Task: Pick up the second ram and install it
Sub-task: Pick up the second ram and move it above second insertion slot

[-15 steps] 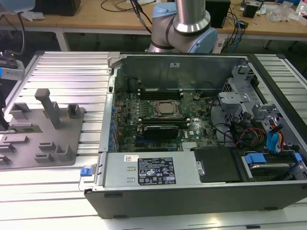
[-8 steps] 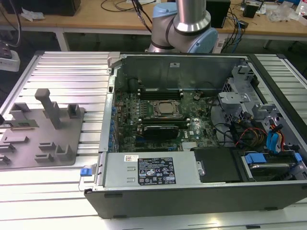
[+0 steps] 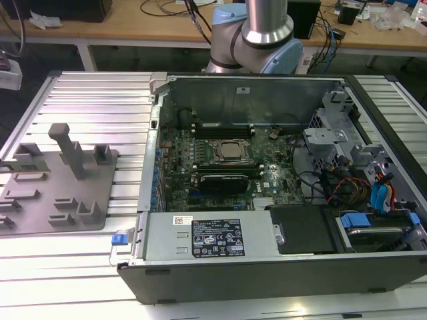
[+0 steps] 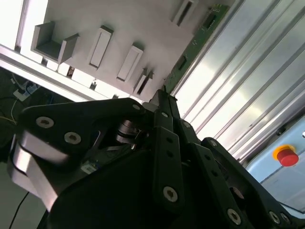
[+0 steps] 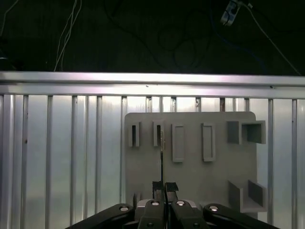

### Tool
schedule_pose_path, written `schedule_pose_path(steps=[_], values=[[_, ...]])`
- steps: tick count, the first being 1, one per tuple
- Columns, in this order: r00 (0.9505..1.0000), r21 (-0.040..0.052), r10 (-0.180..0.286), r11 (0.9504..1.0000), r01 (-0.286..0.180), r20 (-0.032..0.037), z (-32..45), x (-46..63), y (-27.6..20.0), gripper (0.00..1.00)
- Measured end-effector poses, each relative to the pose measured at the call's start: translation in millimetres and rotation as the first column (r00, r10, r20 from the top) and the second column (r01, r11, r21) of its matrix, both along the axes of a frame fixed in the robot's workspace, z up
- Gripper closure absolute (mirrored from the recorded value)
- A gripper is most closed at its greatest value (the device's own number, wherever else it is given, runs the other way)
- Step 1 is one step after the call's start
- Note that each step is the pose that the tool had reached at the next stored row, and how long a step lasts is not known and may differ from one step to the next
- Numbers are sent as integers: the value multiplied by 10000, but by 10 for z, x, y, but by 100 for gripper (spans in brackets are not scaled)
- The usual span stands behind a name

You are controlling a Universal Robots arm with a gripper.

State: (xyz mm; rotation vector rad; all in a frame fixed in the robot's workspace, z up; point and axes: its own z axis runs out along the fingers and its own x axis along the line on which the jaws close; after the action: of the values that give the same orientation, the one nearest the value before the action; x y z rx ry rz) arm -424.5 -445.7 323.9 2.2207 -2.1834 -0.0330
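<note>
Gripper (image 5: 164,187) is pinching nearly shut on the second ram (image 5: 162,157), holding it edge-on, pointing down, above the narrow slots (image 5: 134,134) along the grey holder plate's (image 5: 190,176) edge nearest the table rail (image 5: 152,78), presumably for presenting it squarely to a socket.

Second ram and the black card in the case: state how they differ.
Place: the second ram is clamped in the gripper over the gray fixture plate; the black card sits on the motherboard inside the open case.
Look: the second ram is a thin green board; the black card is dark and thicker.
Both are long and narrow.
</note>
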Motion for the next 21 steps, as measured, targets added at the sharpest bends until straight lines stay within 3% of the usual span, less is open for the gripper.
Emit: schedule_pose_path(steps=[3, 12, 19, 21], values=[[10000, 0, 0, 10000, 0, 1, 76, 0, 0, 91], [10000, 5, 0, 10000, 0, 15, 479, 1, 0, 91], [10000, 6, -1, 10000, 1, 17, 678, 1, 0, 91], [10000, 9, -1, 10000, 1, 19, 767, 1, 0, 91]])
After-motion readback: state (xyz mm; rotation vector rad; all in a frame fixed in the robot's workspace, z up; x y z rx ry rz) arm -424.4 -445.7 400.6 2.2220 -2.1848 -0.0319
